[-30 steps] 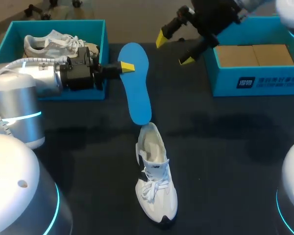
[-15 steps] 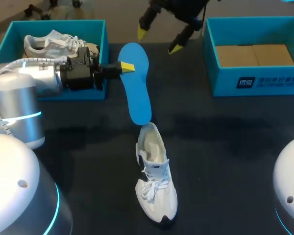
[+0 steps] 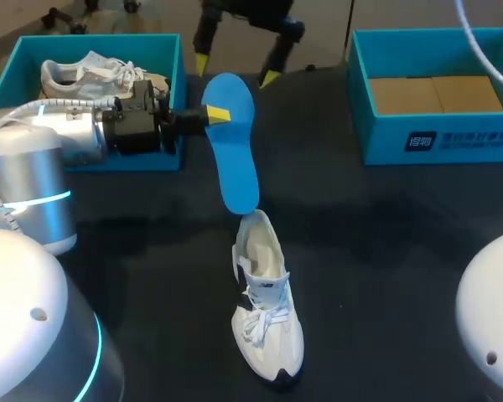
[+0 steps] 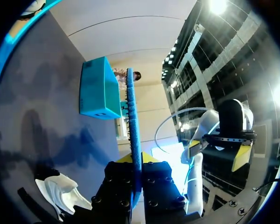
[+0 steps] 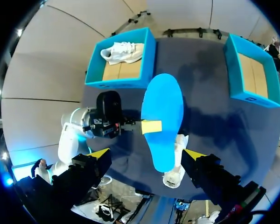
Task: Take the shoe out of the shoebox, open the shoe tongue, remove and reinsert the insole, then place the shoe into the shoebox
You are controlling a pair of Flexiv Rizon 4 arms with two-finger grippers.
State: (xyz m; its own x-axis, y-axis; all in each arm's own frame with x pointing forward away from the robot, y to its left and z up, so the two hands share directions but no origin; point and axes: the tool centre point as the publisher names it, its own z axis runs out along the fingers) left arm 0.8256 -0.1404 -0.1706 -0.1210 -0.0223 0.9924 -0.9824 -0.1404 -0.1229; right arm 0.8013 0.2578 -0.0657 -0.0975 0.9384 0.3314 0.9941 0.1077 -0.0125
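nearest, the white sneaker lies laced on the dark table, its heel opening toward the blue insole. the insole's narrow end sits just by that heel; the left gripper is clamped on its wide end's edge. farther off, the right gripper hangs spread wide, apart from the insole, between the left shoebox and the right shoebox.

Shoe half behind insole
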